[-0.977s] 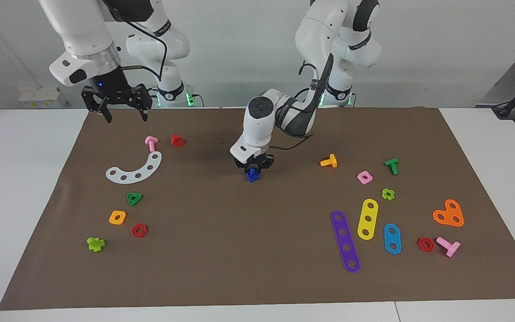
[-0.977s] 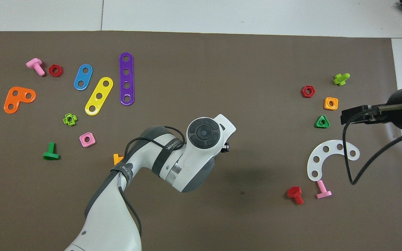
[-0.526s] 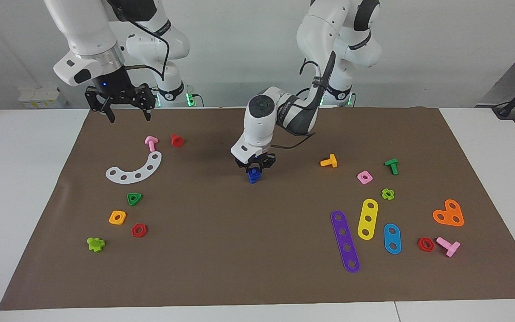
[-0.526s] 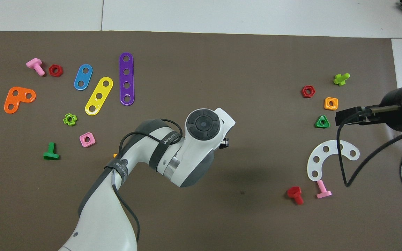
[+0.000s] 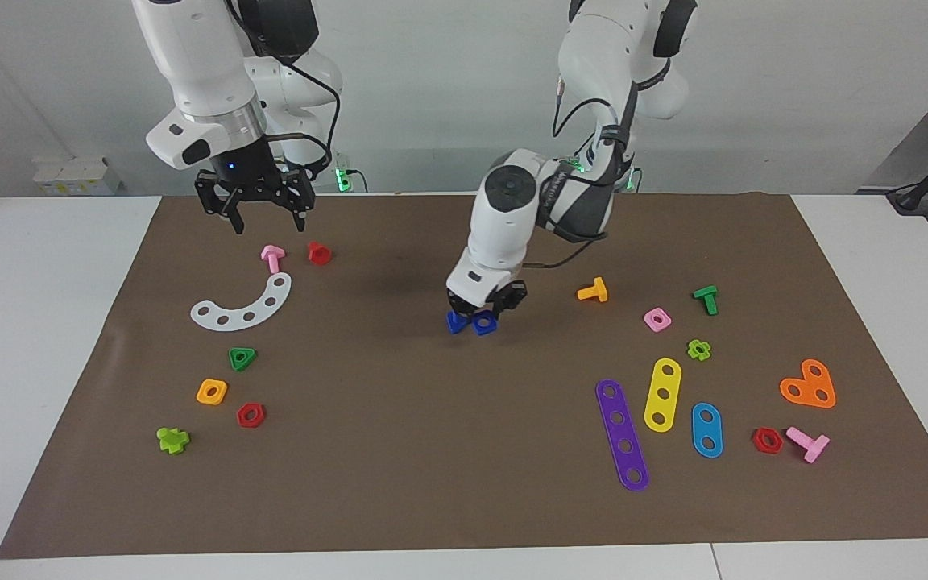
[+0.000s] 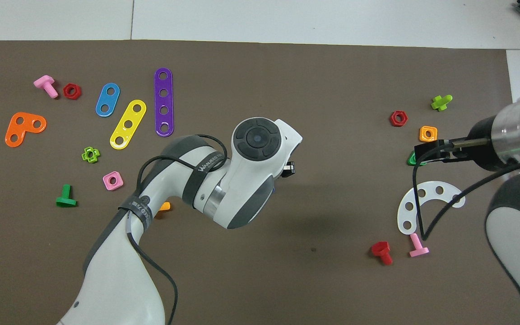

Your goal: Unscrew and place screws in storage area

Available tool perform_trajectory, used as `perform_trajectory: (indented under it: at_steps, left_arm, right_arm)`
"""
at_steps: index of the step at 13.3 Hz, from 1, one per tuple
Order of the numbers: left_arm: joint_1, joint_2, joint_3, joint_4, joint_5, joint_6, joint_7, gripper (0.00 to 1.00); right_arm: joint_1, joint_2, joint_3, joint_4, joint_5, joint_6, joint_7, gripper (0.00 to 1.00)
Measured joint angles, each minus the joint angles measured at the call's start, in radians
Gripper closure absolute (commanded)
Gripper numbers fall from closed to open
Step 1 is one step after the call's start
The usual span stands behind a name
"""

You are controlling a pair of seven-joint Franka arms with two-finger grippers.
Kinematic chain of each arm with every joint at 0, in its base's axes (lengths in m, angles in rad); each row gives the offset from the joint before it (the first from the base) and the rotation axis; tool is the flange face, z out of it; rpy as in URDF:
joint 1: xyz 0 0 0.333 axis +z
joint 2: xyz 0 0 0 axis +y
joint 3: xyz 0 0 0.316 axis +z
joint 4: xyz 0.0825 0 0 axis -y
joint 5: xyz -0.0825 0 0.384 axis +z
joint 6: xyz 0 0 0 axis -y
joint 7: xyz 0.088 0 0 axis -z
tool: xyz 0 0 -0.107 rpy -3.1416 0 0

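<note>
Two dark-blue pieces sit side by side mid-mat in the facing view. The blue screw [image 5: 455,322] lies on the brown mat [image 5: 399,451]. The blue nut [image 5: 485,324], with its centre hole showing, sits under my left gripper [image 5: 486,312], which is shut on it just above the mat. In the overhead view the left wrist hides both pieces. My right gripper [image 5: 254,213] hangs open and empty high over the mat, near the green triangular nut. It also shows in the overhead view [image 6: 426,151].
A red screw [image 5: 319,253], a white arc plate [image 5: 246,306], a green triangular nut [image 5: 242,358] and several small nuts lie toward the right arm's end. An orange screw [image 5: 593,290], coloured strips and an orange heart plate [image 5: 809,385] lie toward the left arm's end.
The blue pair has come apart: my left gripper moved toward the left arm's end with the nut, leaving the screw in place. My right gripper moved toward the table's middle.
</note>
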Motion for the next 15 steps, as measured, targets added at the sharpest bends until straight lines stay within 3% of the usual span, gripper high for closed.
perform_trajectory:
  at_steps: [4,7,9,10,12,15]
  left_arm:
    - [0.243,-0.019,0.002,-0.089,0.0,-0.027,0.271,1.0]
    - [0.328,-0.045,0.001,-0.175,0.0,-0.018,0.42,0.98]
    - [0.332,-0.073,-0.001,-0.265,0.0,0.046,0.434,0.22]
    - [0.331,-0.087,-0.005,-0.315,0.0,0.098,0.434,0.0]
    - [0.33,-0.102,-0.008,-0.367,0.0,0.153,0.431,0.0]
    - [0.353,-0.119,-0.001,-0.359,0.0,0.16,0.426,0.0]
  right_arm:
    - [0.085,0.038,0.001,-0.066,0.0,0.111,0.068,0.03]
    - [0.164,0.118,0.002,-0.076,-0.001,0.197,0.179,0.04]
    - [0.225,0.189,0.003,-0.078,-0.027,0.271,0.256,0.07]
    - [0.255,0.226,0.003,-0.078,-0.042,0.313,0.306,0.1]
    - [0.305,0.295,0.003,-0.079,-0.067,0.395,0.383,0.17]
    - [0.351,0.378,0.003,-0.078,-0.082,0.472,0.427,0.23]
